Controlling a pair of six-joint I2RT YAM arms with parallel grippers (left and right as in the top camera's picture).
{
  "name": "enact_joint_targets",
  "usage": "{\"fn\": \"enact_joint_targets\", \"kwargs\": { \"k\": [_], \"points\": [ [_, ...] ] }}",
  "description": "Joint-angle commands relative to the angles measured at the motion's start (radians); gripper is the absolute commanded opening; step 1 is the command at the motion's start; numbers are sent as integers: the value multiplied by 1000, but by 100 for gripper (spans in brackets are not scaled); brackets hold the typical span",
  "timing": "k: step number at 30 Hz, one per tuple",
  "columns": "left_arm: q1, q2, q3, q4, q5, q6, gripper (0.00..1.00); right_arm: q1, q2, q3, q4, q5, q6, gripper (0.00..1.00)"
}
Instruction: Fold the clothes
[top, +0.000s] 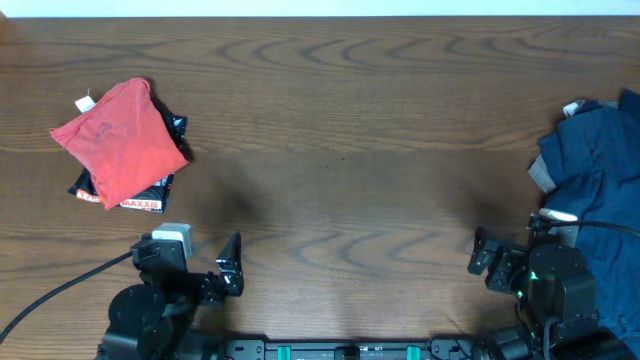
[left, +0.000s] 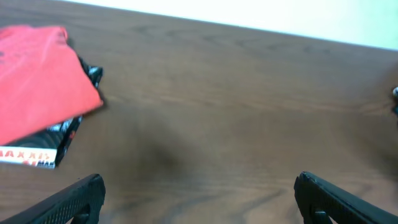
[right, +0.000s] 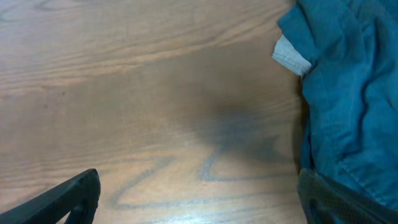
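Left gripper hangs with its fingers spread wide over the bare table, gripping nothing. Ahead and off to its left, the coral-red shirt lies folded on top of the black shirt. Right gripper is spread wide and empty too, with the rumpled navy blue pile just beside it on its right.

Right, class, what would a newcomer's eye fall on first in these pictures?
The red shirt lies far left on a black shirt with white lettering. A rumpled blue heap sits at the right edge of the wooden table. The left claw and right claw are open, holding nothing.
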Motion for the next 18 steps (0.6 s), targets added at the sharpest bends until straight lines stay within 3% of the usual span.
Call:
{"fn": "enact_joint_targets", "kwargs": {
  "k": [1,11,18],
  "points": [
    [-4,-5,-4,-31,-14,-13,98,13,-2,-8,-8,18,15,99],
    [-4,-5,-4,-174,-15,-13,98,-66,-138,-44,-47,-19,13,99],
    [-4,-5,-4,-212,-14,-13,98,-183,-369,-251,117,-152,-166,99]
  ]
}}
